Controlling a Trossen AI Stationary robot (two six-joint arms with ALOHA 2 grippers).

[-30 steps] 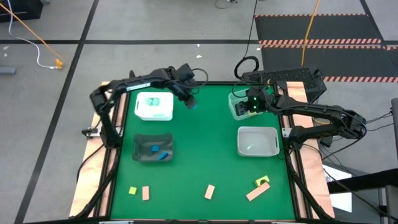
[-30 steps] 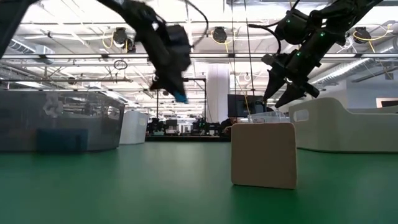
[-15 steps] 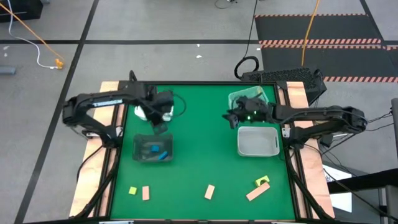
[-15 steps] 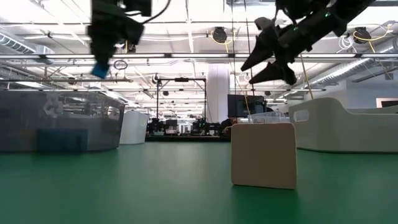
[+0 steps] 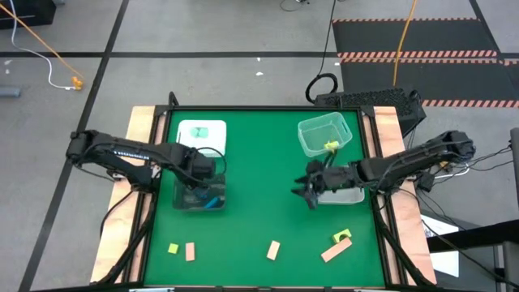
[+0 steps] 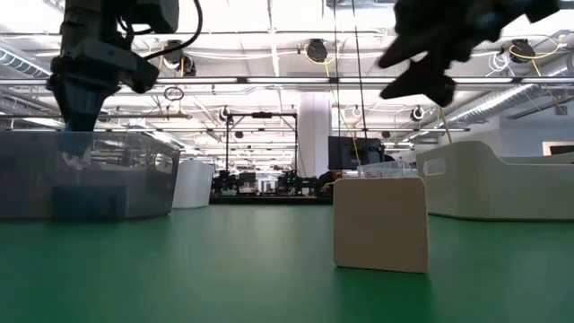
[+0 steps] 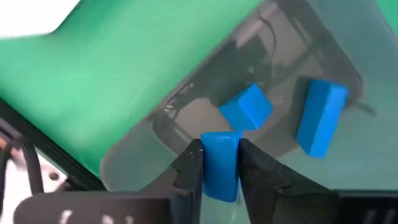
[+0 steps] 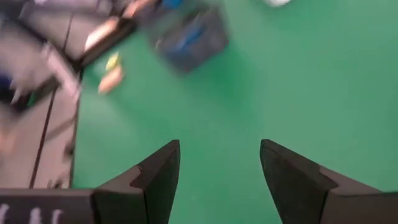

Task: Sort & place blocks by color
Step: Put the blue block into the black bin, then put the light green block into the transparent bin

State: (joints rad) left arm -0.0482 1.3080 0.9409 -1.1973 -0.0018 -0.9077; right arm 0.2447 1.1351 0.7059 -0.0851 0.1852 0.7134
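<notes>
Blue block: pinched between the left gripper's fingers, now carried across from beside the white tray to hang right over the grey tray, where two blue blocks already lie.
Right gripper: fingers spread wide and empty, swung out from the clear tray toward the table's middle.
Meaning: the blue looks ready to drop; the tan and yellow-green blocks along the near edge still wait.

Left gripper carried blue block over grey tray — right arm swung forward

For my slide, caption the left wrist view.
Left tool holds a blue block above the grey tray with two blue blocks.
</notes>
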